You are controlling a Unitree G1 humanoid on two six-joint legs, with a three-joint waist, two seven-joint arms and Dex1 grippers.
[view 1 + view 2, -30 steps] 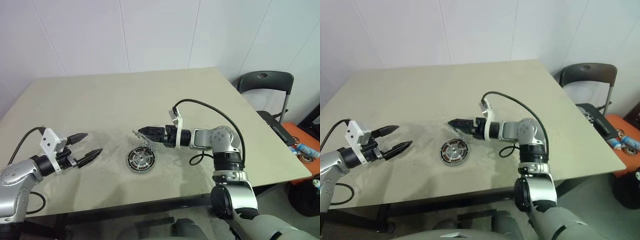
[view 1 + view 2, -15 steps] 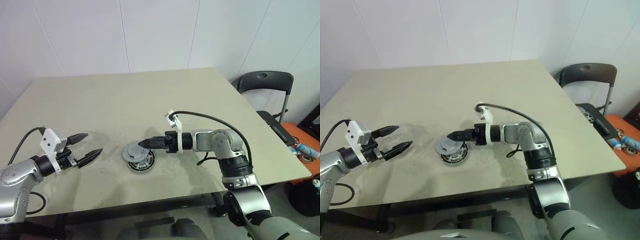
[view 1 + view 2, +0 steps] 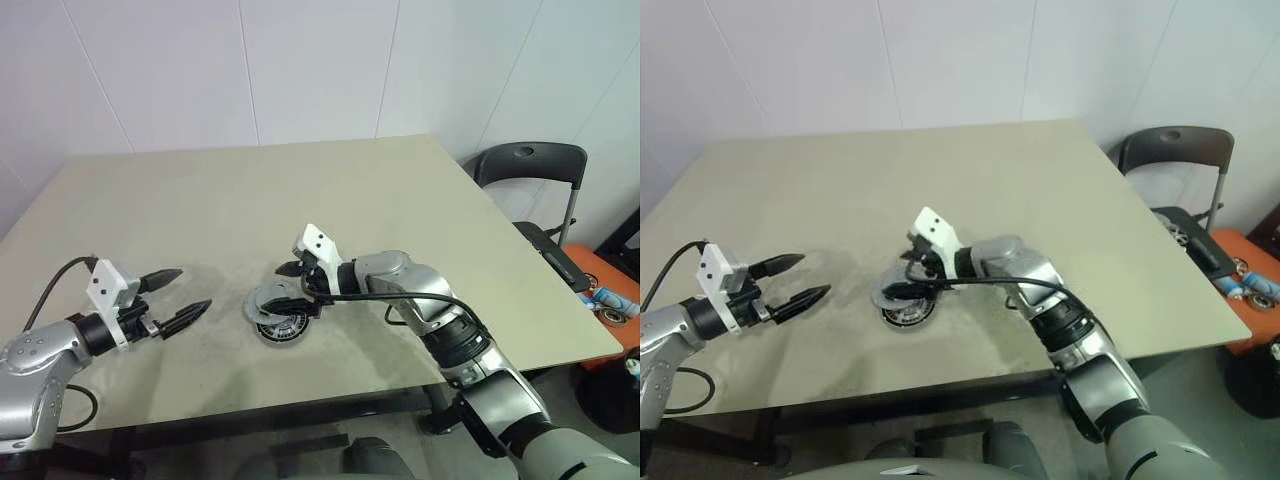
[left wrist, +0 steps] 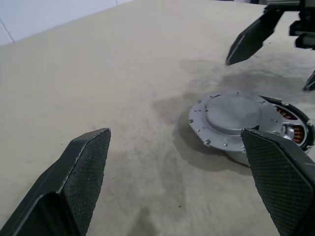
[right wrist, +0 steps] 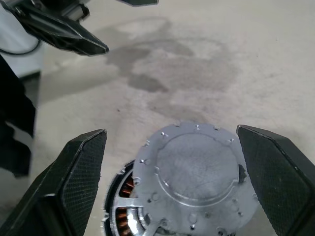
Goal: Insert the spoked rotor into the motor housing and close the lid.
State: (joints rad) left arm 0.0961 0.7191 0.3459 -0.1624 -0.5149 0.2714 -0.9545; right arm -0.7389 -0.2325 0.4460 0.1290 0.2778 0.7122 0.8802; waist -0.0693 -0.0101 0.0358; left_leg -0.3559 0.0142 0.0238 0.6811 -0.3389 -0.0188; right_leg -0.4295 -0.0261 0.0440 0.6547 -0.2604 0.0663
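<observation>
Grey lid (image 4: 231,119) – askew on motor housing (image 4: 294,132), copper windings exposed

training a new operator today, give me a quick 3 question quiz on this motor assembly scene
1. True or false: the lid sits squarely centred on the motor housing.
2. Which gripper is directly over the lid? A) left gripper B) right gripper C) both
3. Fill in: the fingers of the left gripper are ____ and hold nothing.

Key:
1. False. The lid lies off-centre, so copper windings show at one side.
2. B. The right gripper hangs over the lid with fingers spread on either side of it; the left one waits apart, over the table.
3. open
</observation>
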